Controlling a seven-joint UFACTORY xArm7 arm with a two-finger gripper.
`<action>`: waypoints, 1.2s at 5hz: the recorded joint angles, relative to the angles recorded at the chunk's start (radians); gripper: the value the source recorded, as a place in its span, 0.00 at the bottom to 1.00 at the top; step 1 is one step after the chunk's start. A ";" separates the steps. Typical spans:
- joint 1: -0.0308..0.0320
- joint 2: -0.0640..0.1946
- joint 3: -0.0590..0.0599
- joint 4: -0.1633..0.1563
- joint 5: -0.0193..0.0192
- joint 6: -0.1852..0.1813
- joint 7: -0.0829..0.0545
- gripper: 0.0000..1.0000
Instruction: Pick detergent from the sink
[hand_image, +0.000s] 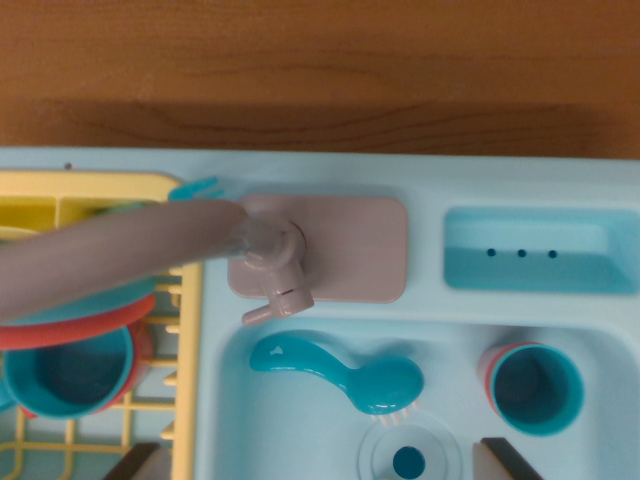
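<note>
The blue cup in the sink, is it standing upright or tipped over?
Upright. The blue cup shows its round open mouth to the camera, standing in the sink.

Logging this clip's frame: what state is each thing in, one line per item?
Faucet: spout swung toward the wrist view's left, over the rack.
Dish brush: lying bristles down in the sink basin.
Cup: upright, empty, in the basin.
Dish rack: loaded with plates and a cup.
Hand: only fingertips visible, apart.
Detergent: not identifiable.

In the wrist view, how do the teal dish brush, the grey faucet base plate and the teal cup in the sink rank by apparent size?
1. Grey faucet base plate, largest.
2. Teal dish brush.
3. Teal cup, smallest, though close to the brush in area, so these two are unsure.
</note>
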 joint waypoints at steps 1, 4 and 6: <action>-0.0003 -0.003 -0.004 -0.047 0.0085 -0.046 -0.024 0.00; -0.0007 -0.005 -0.009 -0.094 0.0171 -0.093 -0.049 0.00; -0.0010 -0.008 -0.013 -0.139 0.0254 -0.138 -0.072 0.00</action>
